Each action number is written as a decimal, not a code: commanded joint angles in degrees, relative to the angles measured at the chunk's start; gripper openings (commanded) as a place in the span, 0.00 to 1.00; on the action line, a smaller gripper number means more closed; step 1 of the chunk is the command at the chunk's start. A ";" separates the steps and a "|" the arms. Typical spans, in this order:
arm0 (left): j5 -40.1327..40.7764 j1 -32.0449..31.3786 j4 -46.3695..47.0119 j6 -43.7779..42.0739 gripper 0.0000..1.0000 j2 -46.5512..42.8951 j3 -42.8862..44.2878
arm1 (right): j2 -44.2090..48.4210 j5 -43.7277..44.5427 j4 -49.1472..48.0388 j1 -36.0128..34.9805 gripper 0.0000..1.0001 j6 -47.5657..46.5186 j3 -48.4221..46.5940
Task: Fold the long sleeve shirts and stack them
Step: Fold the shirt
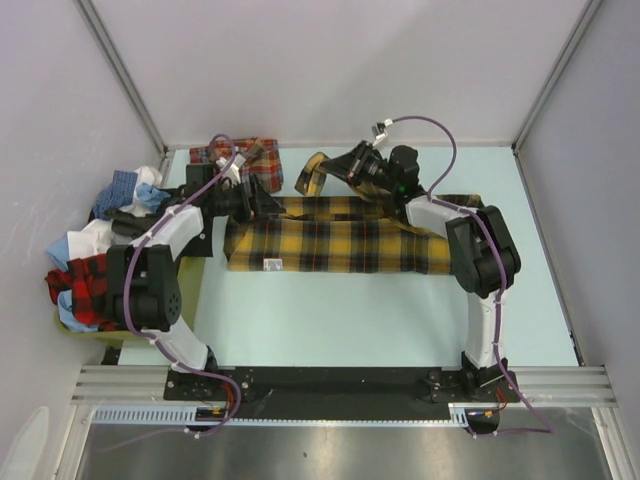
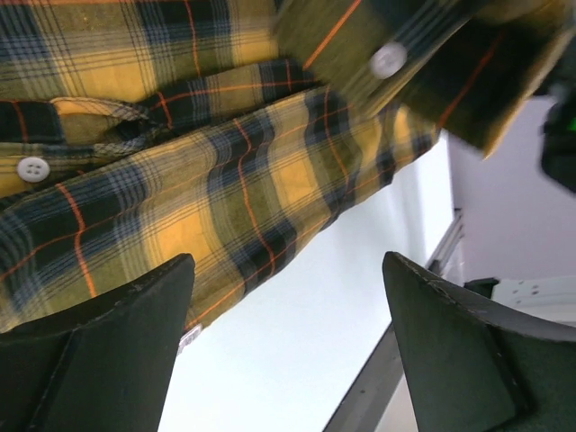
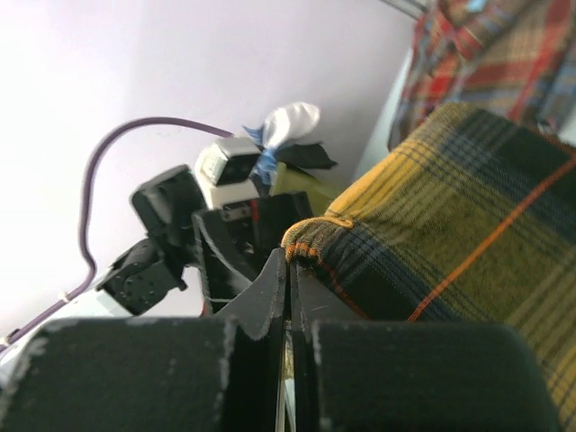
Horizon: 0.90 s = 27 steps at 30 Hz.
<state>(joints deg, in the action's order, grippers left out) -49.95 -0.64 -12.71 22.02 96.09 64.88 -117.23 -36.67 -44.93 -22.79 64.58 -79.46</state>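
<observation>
**Yellow shirt [image 1: 340, 245] pinched at one raised fold**

It lies as a long folded band across the middle of the pale table [image 1: 350, 320]. The right gripper [image 3: 288, 265] has its fingers pressed together on a fold of this cloth, lifted above the band's far side. The left gripper [image 2: 288, 261] hangs over the band's left end, fingers spread wide and gripping nothing. The red shirt [image 1: 250, 160] lies folded by the back wall. A heap of clothes [image 1: 95, 270] sits at the table's left edge.
</observation>
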 commanded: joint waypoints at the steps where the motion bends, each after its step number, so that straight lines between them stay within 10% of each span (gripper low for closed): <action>1: -4.36 0.47 11.36 10.99 0.92 -0.47 -1.42 | 0.51 4.58 -5.96 -1.91 0.00 1.52 2.81; 10: -2.52 -0.58 30.98 44.29 0.99 1.20 -11.17 | 0.95 4.85 -5.17 -4.11 0.00 1.69 5.10; 27: 1.88 -4.98 45.84 60.24 0.86 5.95 -16.37 | 2.88 5.11 -6.93 -8.06 0.00 3.89 10.99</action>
<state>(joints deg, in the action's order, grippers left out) -49.36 -6.11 26.83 78.59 102.08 48.38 -117.40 -33.19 -47.90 -30.22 67.99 -69.06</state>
